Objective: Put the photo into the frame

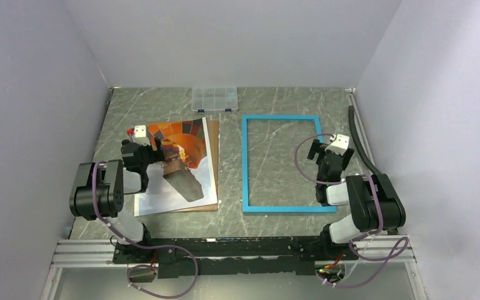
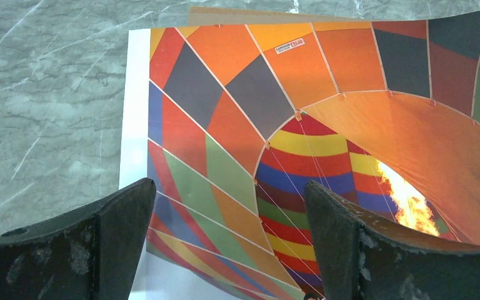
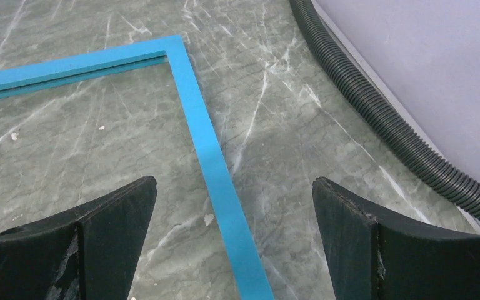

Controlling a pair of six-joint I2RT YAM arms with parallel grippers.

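The photo (image 1: 184,164), a hot-air balloon print, lies face up on the table's left half and fills the left wrist view (image 2: 300,112). My left gripper (image 1: 142,139) hovers over its far left part, open (image 2: 230,206), with nothing between its fingers. The frame (image 1: 245,162), a narrow bright blue rim with the marble showing through, lies flat to the right of the photo. My right gripper (image 1: 326,146) hangs over the frame's right side near its far corner, open (image 3: 234,200), with the blue rim (image 3: 209,150) below the gap.
A thin brown backing board (image 1: 214,156) lies under the photo, showing past its right and near edges and its far edge (image 2: 244,15). A small clear compartment box (image 1: 212,100) stands by the back wall. A black corrugated hose (image 3: 375,106) runs along the right wall.
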